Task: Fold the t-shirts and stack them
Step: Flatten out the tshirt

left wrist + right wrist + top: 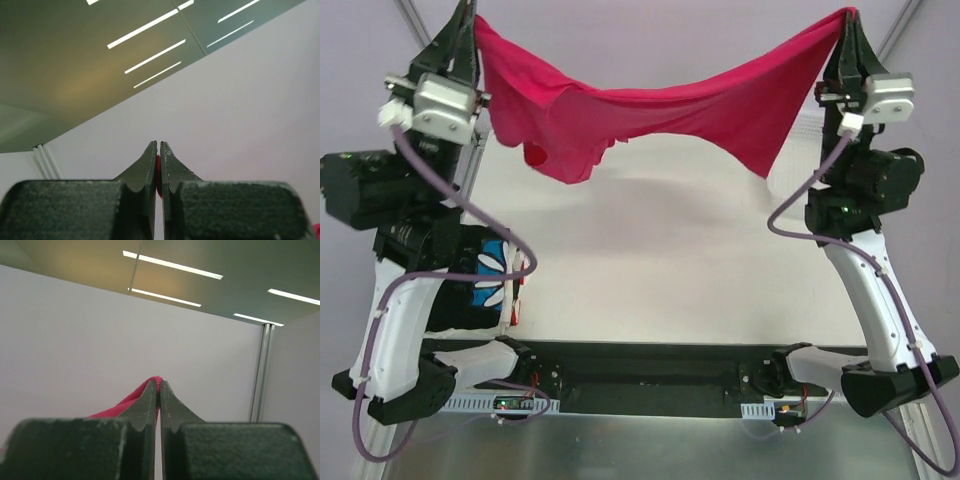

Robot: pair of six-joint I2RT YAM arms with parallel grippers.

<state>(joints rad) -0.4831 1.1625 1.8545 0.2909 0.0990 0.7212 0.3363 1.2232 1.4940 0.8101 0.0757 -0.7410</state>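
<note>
A crimson-pink t-shirt (650, 115) hangs stretched between both grippers, high above the table, sagging in the middle. My left gripper (472, 22) is shut on its left corner; a red sliver of cloth (158, 172) shows between the fingers in the left wrist view. My right gripper (848, 20) is shut on the right corner, with pink cloth (125, 402) trailing off to the left of the fingers. A black t-shirt with blue-and-white print (490, 275) lies partly hidden behind the left arm, at the table's left side.
The white table (670, 260) spreads under the hanging shirt. Both wrist cameras point up at a grey wall and ceiling lights. A metal frame post (895, 30) stands at the back right. The arm bases sit along the near edge.
</note>
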